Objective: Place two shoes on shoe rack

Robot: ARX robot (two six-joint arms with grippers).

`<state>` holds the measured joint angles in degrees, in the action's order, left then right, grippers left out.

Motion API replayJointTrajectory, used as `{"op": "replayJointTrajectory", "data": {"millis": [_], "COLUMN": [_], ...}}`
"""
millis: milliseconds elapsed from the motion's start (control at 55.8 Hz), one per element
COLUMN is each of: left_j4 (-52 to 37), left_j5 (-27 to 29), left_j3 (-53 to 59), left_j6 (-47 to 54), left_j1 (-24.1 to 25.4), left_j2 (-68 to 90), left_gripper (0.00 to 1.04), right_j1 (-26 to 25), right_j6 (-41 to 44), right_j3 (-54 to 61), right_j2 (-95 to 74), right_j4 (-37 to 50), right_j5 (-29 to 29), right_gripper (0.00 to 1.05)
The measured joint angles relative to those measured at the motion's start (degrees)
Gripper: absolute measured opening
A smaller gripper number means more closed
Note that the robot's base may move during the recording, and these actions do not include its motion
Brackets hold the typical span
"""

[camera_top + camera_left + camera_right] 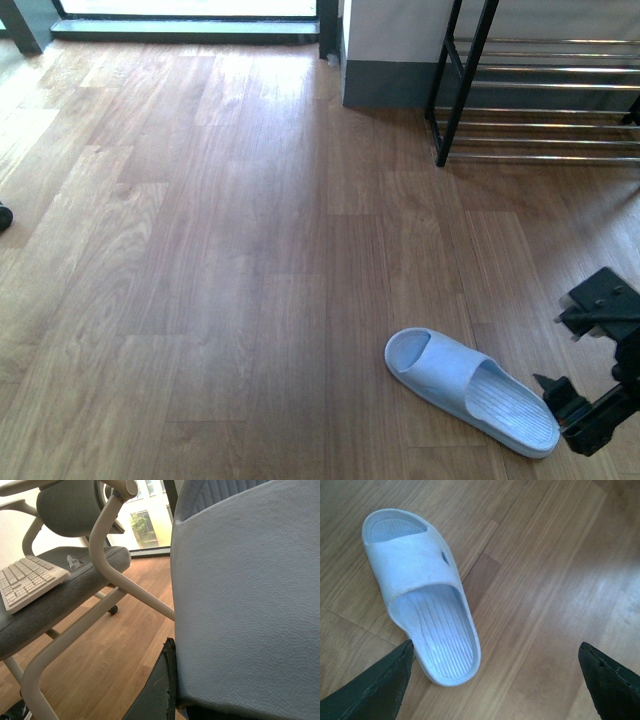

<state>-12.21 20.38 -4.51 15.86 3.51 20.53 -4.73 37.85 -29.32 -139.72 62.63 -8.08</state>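
right tool [495,644] spread wide over the heel of a pale blue ribbed rubber slipper [420,590] on the wooden floor [545,580]; left tool [162,680]: shut.

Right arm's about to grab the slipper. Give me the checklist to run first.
1. Right gripper open: ok, fingers wide apart.
2. Slipper between the fingers: not ok, only its heel nears one finger.
3. Slipper sole down on the floor: ok.
4. Rack in sight: ok, ahead to the right in the front view.
5. Left gripper state: shut; a blue-grey surface fills its view.
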Motion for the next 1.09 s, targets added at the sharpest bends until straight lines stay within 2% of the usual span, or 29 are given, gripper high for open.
{"op": "replayJointTrajectory", "data": {"millis": [269,466,771,1094], "left_j4": [0.0,0.0,0.0,0.0], "left_j5": [0.0,0.0,0.0,0.0], "left_j3": [0.0,0.0,0.0,0.0], "left_j6": [0.0,0.0,0.0,0.0], "left_j1": [0.0,0.0,0.0,0.0], "left_j2": [0.0,0.0,0.0,0.0], "left_gripper": [0.02,0.02,0.02,0.02], "right_j1": [3.5,4.1,4.4,6.9], "right_j6": [-2.1,-2.7,-5.4,-9.1], "right_j3": [-10.8,-17.4,-25.4,-30.3], "right_j2": [-12.7,-19.2,-24.6,-27.3], "right_j4": [1.1,-0.2,-2.7,-3.5], "right_j5": [-0.1,0.5,0.4,-0.3], "right_gripper": [0.96,0.96,0.96,0.96]}}
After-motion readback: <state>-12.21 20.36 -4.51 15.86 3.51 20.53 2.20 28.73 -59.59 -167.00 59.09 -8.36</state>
